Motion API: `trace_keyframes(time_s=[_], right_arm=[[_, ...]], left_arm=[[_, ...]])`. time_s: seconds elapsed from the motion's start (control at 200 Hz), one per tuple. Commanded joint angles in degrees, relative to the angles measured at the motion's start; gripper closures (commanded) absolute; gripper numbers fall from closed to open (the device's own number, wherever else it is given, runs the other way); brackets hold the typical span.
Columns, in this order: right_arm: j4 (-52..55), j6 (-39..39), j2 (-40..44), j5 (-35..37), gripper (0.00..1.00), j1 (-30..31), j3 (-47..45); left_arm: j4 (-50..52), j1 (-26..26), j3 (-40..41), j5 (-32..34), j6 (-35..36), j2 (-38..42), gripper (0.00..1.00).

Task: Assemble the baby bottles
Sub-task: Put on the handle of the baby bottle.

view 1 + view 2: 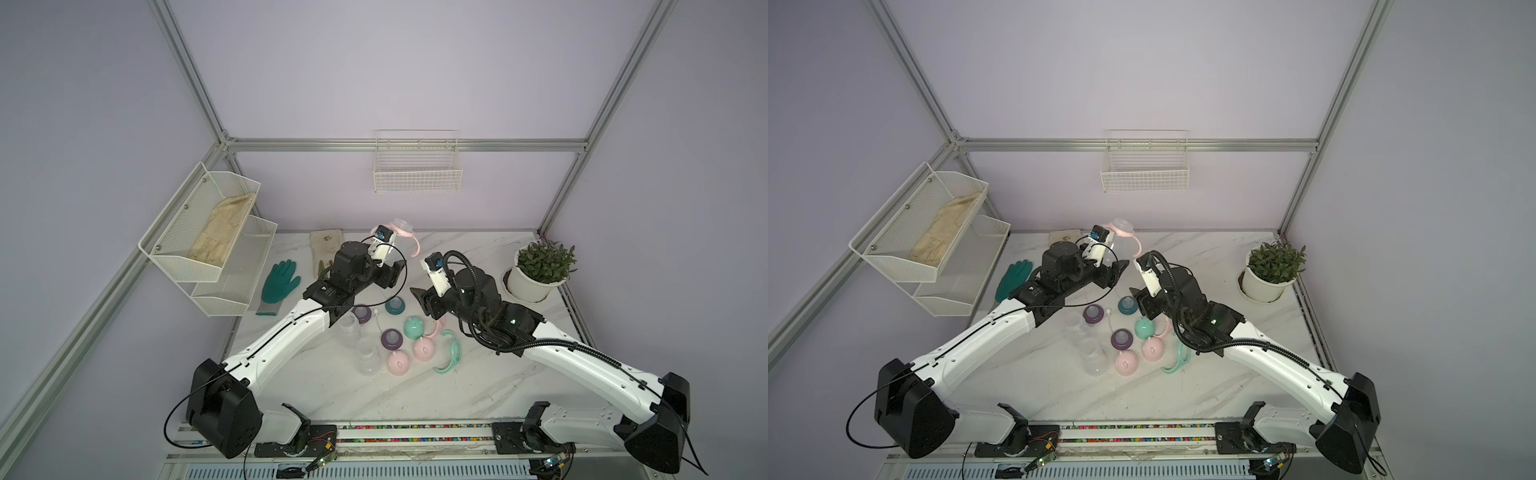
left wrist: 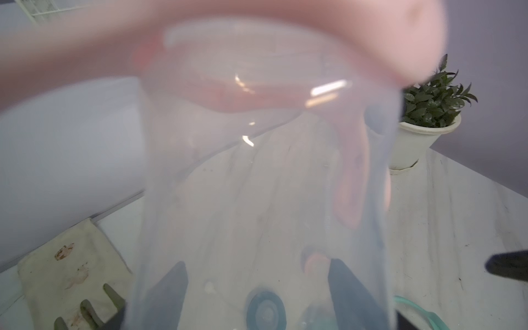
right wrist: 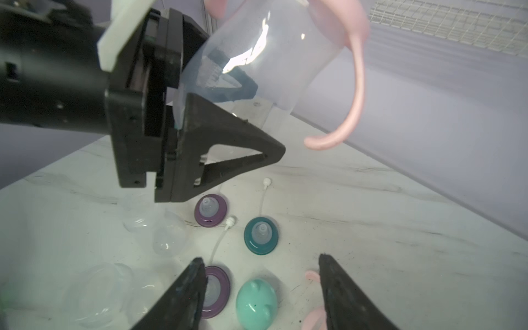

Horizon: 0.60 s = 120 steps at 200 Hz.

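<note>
My left gripper (image 1: 395,270) is shut on a clear baby bottle (image 3: 257,57), held tilted above the table's back middle. A pink two-handled ring (image 3: 357,85) sits round the bottle's neck. In the left wrist view the bottle (image 2: 257,185) fills the picture between the fingers. My right gripper (image 3: 260,260) stands open and empty just to the right, above the loose parts. On the table lie two clear bottles (image 1: 348,326), purple collars (image 1: 392,338), a teal collar (image 1: 394,305), a mint cap (image 1: 413,327), two pink caps (image 1: 397,362), a mint ring (image 1: 449,351) and a pink ring (image 1: 436,328).
A potted plant (image 1: 536,272) stands at the back right. A green glove (image 1: 279,282) and a beige glove (image 1: 326,249) lie at the back left, beside a two-tier wire shelf (image 1: 208,241). A wire basket (image 1: 417,166) hangs on the back wall.
</note>
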<state>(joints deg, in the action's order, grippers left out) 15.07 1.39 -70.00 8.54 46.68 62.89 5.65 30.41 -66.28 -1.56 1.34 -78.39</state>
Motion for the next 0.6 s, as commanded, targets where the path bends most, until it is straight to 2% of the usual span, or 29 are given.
trace_keyframes(time_s=[0.0, 0.18, 0.34, 0.595], right_arm=[[2.14, -0.42, 0.97, -4.06, 0.26, 0.14, 1.11], [3.03, -1.25, -5.13, -2.26, 0.25, -1.07, 0.83], [1.08, -2.77, -13.03, -7.61, 0.25, -4.35, 0.86], [-1.18, -3.48, -27.45, -11.63, 0.2, -7.05, 6.39]], left_arm=[[-6.35, -1.51, 3.29, 2.35, 1.57, 3.81, 1.0], [-12.57, -3.36, 10.24, 1.87, 2.51, 10.1, 1.0], [-16.33, -4.64, 16.5, -1.89, 1.93, 17.69, 1.0], [-20.5, -6.77, 23.74, -19.73, -0.5, 27.15, 1.0]])
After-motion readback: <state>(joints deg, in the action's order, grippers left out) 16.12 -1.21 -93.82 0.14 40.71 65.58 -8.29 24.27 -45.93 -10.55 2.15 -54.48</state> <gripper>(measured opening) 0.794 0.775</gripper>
